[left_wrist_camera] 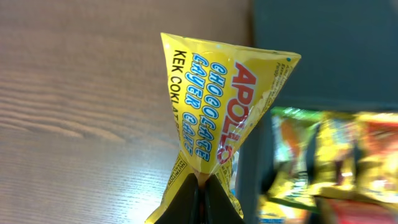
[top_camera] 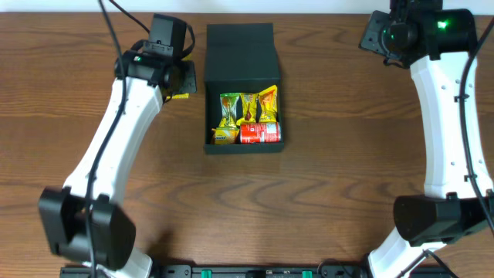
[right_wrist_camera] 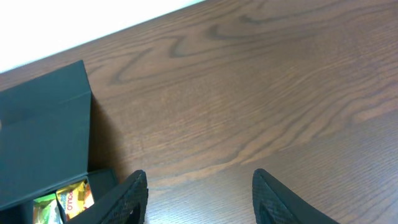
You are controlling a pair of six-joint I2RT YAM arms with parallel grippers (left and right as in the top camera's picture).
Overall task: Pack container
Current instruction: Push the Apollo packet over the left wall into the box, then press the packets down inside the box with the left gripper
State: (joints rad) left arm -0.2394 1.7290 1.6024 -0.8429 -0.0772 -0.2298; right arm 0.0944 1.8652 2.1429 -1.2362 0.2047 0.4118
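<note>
Left wrist view: my left end effector [left_wrist_camera: 202, 198] is pinching the middle of a yellow cake packet [left_wrist_camera: 217, 106], soft and light. The open black container [top_camera: 241, 50] sits just beside it, mid-table [top_camera: 324, 193]. My right end effector [right_wrist_camera: 199, 199] is spread and empty. The container looks stiff and light. I'd take its lid by the free edge.

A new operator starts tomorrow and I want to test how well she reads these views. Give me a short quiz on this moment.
1. True or false: the right gripper is open and empty.
2. What does the left gripper pinch? A) a bottle B) a yellow cake packet C) nothing
3. Fill in: the red can lies inside the black ____.
Key: 1 true; 2 B; 3 container.
</note>
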